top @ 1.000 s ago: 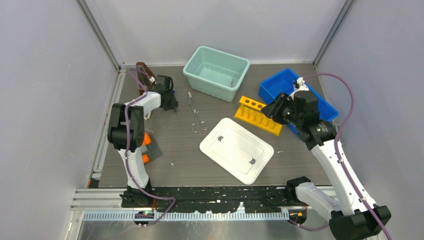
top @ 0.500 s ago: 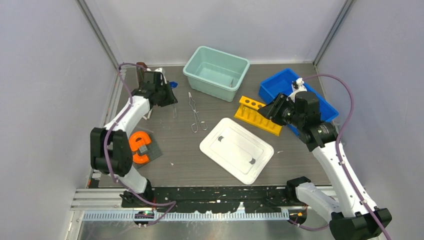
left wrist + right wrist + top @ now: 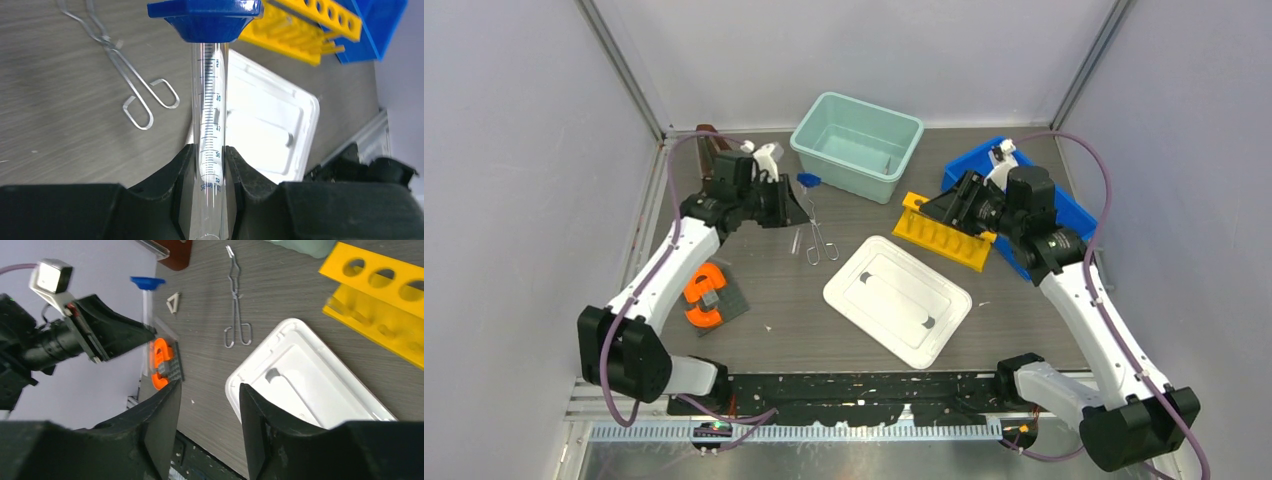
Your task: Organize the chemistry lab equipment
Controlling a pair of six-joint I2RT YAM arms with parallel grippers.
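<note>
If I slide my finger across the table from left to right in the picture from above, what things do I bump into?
Orange piece → silver wire tongs → white lid → blue bin. I skipped the teal tub and the yellow rack, because they overlap the others sideways.
</note>
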